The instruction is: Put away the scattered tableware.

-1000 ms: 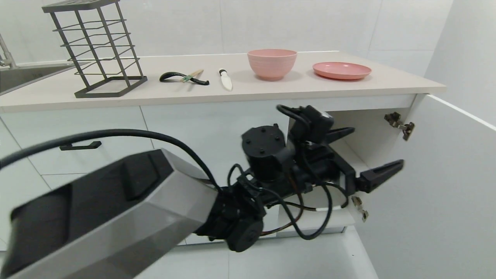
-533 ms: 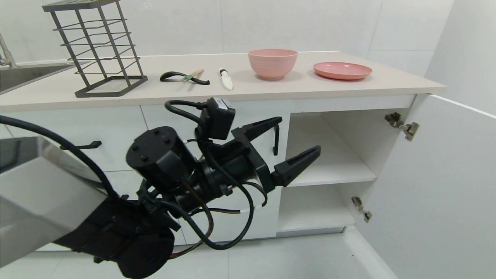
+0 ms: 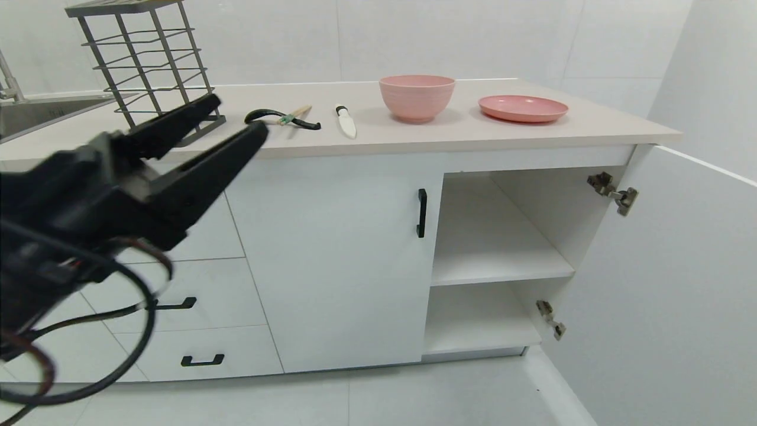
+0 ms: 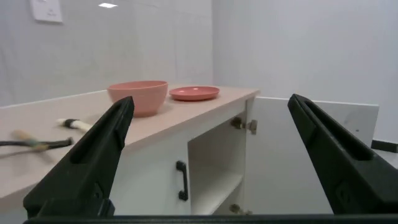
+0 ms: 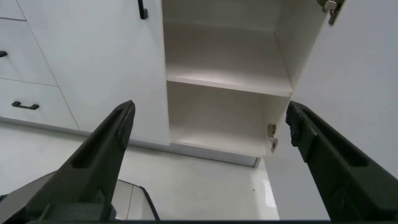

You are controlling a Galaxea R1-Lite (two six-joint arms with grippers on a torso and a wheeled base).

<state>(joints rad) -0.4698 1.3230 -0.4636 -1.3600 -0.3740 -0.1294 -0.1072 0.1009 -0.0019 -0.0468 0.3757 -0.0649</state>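
Pink tableware is noted in the head view: a pink bowl (image 3: 417, 97) stands upright on the beige countertop (image 3: 461, 135), and a pink plate (image 3: 523, 108) lies flat to its right, apart from it. A white-bladed knife (image 3: 345, 121) lies to the left of the bowl. Further left, a black curved utensil (image 3: 266, 114) and a pair of chopsticks (image 3: 295, 113) lie together, overlapping. A black wire rack (image 3: 151, 71) stands at the left end, beside the sink (image 3: 41, 112). The left gripper (image 3: 239, 115) is seen close to the camera in front of the rack, fingers spread, nothing held. Below the counter, the right cabinet door (image 3: 680, 266) is swung open and two bare shelves (image 3: 497, 248) are exposed.

Left wrist view: the left gripper (image 4: 211, 102) is recorded with both fingers wide apart and nothing between them. The pink bowl (image 4: 138, 96) and pink plate (image 4: 194, 93) are seen on the countertop beyond, with the white-bladed knife (image 4: 73, 124) and chopsticks (image 4: 28, 138) nearer.

Right wrist view: the right gripper (image 5: 209, 111) is likewise spread and holds nothing. It is pointed at the open cabinet, with a shelf (image 5: 227, 84) lying between the fingertips. Black drawer handles (image 5: 25, 105) are visible to one side.
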